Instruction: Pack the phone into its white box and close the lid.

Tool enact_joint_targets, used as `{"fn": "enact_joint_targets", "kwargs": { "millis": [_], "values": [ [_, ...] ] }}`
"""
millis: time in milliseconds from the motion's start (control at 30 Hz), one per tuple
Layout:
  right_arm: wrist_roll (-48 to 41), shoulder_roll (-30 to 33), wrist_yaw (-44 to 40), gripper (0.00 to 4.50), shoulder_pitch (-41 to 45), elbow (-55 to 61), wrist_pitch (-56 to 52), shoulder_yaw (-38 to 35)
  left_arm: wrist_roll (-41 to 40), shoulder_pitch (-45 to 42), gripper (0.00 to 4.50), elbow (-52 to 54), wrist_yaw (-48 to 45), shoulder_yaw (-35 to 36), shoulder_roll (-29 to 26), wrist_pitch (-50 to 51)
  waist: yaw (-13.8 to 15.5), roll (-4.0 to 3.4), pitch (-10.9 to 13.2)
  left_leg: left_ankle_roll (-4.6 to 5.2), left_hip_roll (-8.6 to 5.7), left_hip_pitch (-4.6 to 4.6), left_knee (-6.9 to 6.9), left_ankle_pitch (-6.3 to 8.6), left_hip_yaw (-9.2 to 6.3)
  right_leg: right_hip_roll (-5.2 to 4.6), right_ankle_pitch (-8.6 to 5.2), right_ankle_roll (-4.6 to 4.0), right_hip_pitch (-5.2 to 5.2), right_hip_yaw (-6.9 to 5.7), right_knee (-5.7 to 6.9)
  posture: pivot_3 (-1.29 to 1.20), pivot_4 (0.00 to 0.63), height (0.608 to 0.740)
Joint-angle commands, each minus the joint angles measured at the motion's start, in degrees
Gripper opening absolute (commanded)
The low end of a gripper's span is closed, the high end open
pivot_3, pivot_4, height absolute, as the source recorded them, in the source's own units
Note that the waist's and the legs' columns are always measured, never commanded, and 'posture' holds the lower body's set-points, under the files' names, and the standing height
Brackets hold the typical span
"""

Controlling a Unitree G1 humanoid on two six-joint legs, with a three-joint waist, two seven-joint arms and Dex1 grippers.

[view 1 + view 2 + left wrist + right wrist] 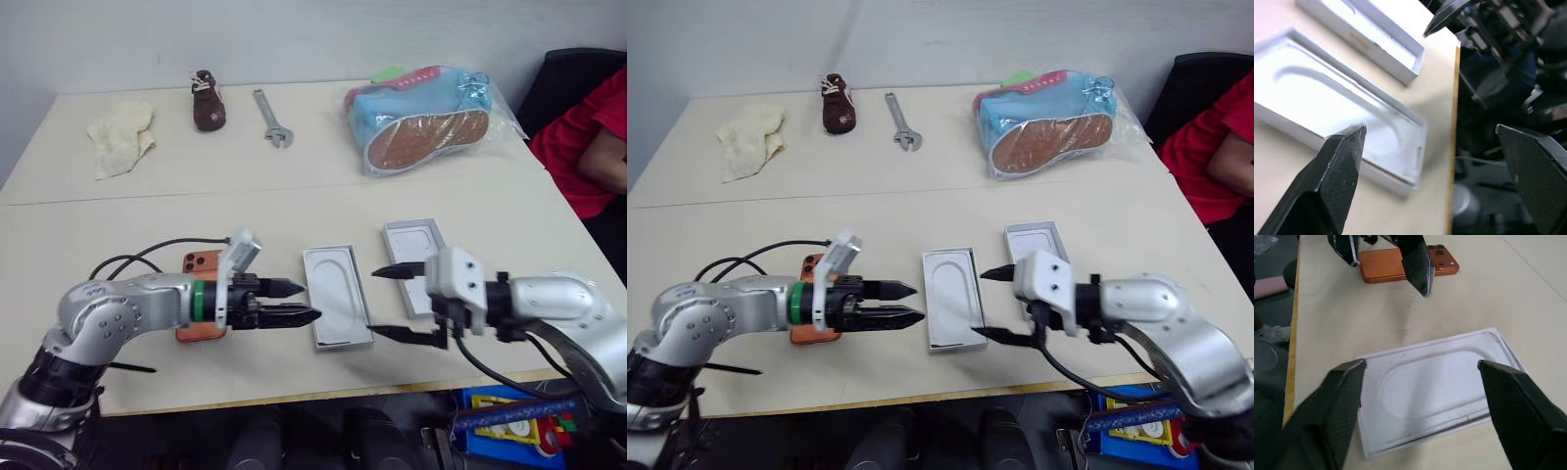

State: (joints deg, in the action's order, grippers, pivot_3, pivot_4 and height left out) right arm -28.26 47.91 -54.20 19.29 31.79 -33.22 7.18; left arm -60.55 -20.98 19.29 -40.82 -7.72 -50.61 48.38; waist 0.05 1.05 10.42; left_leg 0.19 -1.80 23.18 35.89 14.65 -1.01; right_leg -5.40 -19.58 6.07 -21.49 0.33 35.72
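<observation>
- The phone (1383,267) is seen lying flat, camera bump upward, close to the front edge of the worktop (147,215) on its left half. It is not yet packed.
- The left pincer (286,302) is held open and empty well above the worktop, with the phone beneath the wrist behind it. Its tips are pointed toward the middle rather than at the phone, so it is judged to be free for a fresh approach.
- The white box (411,245) is set right of the middle, near the front edge, open side up. A brownish smear can be made out on the outside of its side wall in the left wrist view. It is left empty, presumably to receive the phone.
- A white insert (336,294) with an oval recess lies beside the box, at the middle of the front edge. It appears to be seated in a shallow white shell, but whether that shell is the lid cannot be told.
- The right pincer (400,304) is held open, with nothing gripped, between the insert and the box. Its fingers are spread across the insert's near end, as if that piece were to be taken or steadied first.
</observation>
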Motion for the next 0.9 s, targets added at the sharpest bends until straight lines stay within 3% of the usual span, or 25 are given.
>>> {"fn": "enact_joint_targets", "kwargs": {
  "millis": [33,300,433,600,767,900],
  "values": [
    [6.59,-3.04,0.64,2.68,7.01,-4.47,0.05,7.75,15.37,3.23,4.50,-0.71,-10.81,1.60,-2.53,-17.30,-0.29,0.00,0.00,0.03,0.01,0.00,-0.01,0.02,0.01,-0.01,0.00,0.01,-0.01,0.02,-0.05,0.00,0.150,0.740],
    [28.42,-6.92,-0.45,0.04,14.21,-18.68,14.87,24.14,22.53,6.22,4.50,-1.17,-14.56,4.07,-0.25,-22.59,-0.04,-0.01,0.01,0.31,-0.03,0.16,-0.09,0.27,0.00,-0.11,0.00,-0.01,-0.10,-0.02,-0.23,0.00,0.150,0.740],
    [34.78,-3.65,-3.62,0.04,15.27,-21.67,22.57,25.13,24.05,7.19,4.50,-0.71,-14.73,4.95,0.56,-22.05,-0.20,-0.02,0.01,0.37,-0.05,0.17,0.10,0.38,0.07,-0.10,0.01,0.01,-0.09,-0.07,-0.16,0.00,0.150,0.740],
    [36.08,-1.36,-7.51,0.04,15.95,-21.69,25.12,22.96,25.71,8.40,4.50,-0.47,-14.88,5.25,1.24,-22.42,-0.21,-0.02,0.01,0.37,-0.01,0.10,0.14,0.38,0.08,-0.06,0.01,0.03,-0.05,-0.10,-0.06,0.00,0.150,0.740],
    [31.33,-8.05,-8.04,0.04,16.91,-20.51,19.03,20.45,26.39,8.38,4.50,0.08,-14.46,5.13,2.50,-21.92,-0.39,-0.02,0.02,0.45,0.03,0.07,0.18,0.39,0.03,-0.05,0.02,0.03,-0.06,-0.14,0.14,0.00,0.150,0.740],
    [34.29,-10.72,-6.76,0.04,19.05,-24.20,19.70,21.08,26.37,8.37,4.50,0.23,-14.74,5.31,3.19,-21.00,-0.44,-0.05,0.03,0.31,0.07,0.06,0.18,0.30,0.03,0.00,0.01,0.03,-0.11,-0.14,0.22,0.00,0.150,0.740]
  ]
}}
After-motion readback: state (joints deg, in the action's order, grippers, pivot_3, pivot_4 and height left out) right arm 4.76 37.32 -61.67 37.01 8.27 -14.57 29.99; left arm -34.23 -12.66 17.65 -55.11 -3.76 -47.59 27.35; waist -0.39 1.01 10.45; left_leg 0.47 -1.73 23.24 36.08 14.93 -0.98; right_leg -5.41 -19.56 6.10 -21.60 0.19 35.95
